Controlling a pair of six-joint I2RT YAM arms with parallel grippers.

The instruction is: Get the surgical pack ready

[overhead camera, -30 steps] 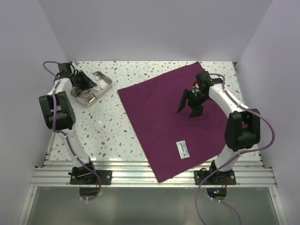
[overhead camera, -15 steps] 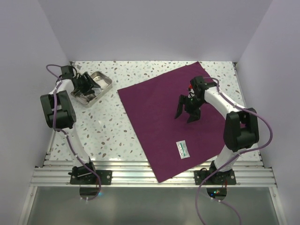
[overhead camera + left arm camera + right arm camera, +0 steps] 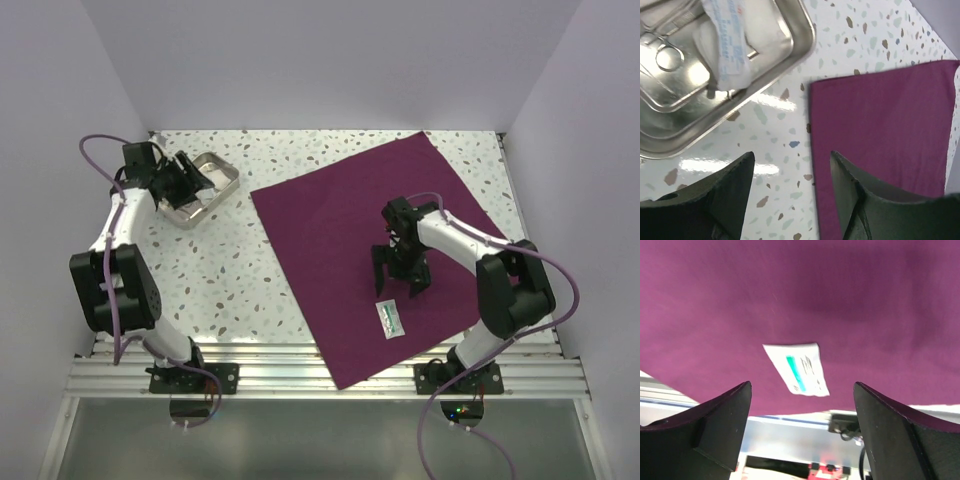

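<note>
The surgical pack is a wide purple-maroon cloth spread flat on the right half of the table, also seen in the left wrist view and the right wrist view. A small white packet with a green stripe lies on its near part. My right gripper hovers open just behind the packet, holding nothing. My left gripper is open and empty beside the metal tray, above the bare table.
The metal tray at the back left holds a white wrapped packet and metal instruments. An aluminium rail runs along the near table edge. White walls enclose the left, back and right.
The left gripper opened and drew back from the tray. The right gripper came toward the near edge, down to the white packet, and opened a little wider.
</note>
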